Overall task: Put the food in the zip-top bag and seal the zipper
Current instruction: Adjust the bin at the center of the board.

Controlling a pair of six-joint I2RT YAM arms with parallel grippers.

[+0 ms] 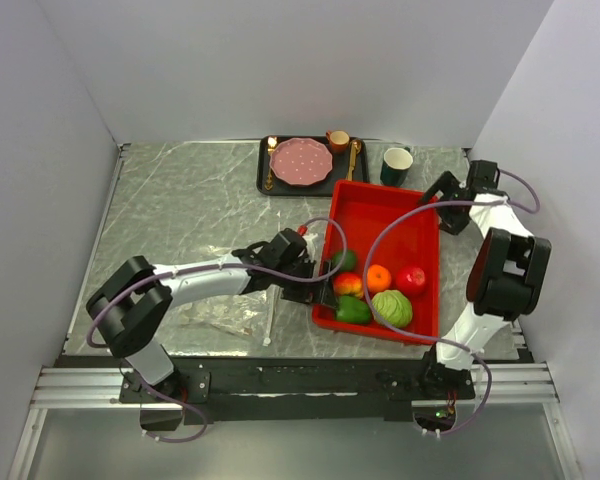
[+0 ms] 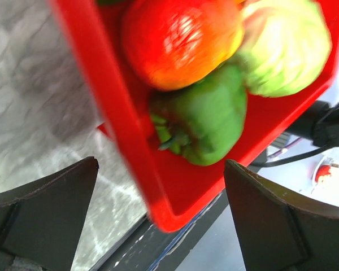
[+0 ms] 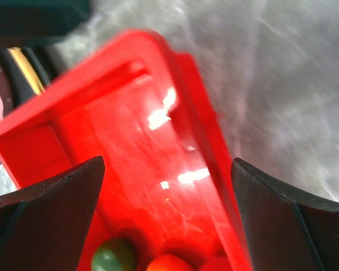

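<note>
The food lies in the near half of a red tray (image 1: 420,225): dark green avocado (image 1: 343,261), orange (image 1: 379,278), red apple (image 1: 411,280), red-yellow fruit (image 1: 348,285), green pepper (image 1: 353,310) and pale cabbage (image 1: 391,308). The clear zip-top bag (image 1: 225,315) lies flat on the table left of the tray, its white zipper (image 1: 269,322) toward the tray. My left gripper (image 1: 315,275) hovers open at the tray's left rim, and its wrist view shows the pepper (image 2: 203,121) just ahead. My right gripper (image 1: 435,210) is open above the tray's far right corner.
A black tray (image 1: 265,178) at the back holds a pink plate (image 1: 301,161), gold cutlery and a small orange cup (image 1: 337,140). A dark green cup (image 1: 396,165) stands just behind the red tray. White walls close in both sides and the back.
</note>
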